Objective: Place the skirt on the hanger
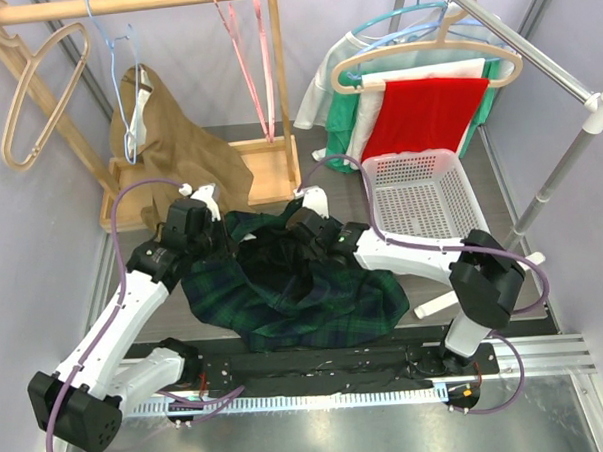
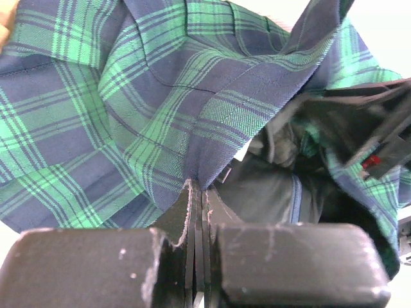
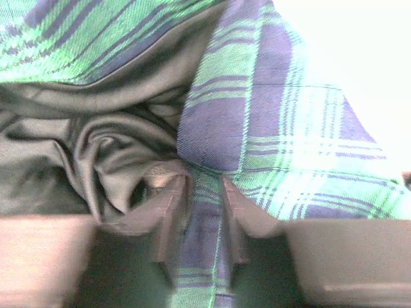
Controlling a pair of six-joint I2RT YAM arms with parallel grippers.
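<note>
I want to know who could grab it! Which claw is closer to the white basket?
Right. The right claw sits just left of the white basket, its jaws partly open over the skirt. The left claw is farther left, across the skirt.

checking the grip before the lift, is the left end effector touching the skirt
Touching. The left wrist view shows the left end effector with its jaws shut on a pinched fold of the plaid skirt.

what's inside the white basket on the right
The white basket shows only its perforated floor and walls; nothing lies in the part visible. The red cloth hanging above covers its far rim, so that edge stays hidden.
</note>
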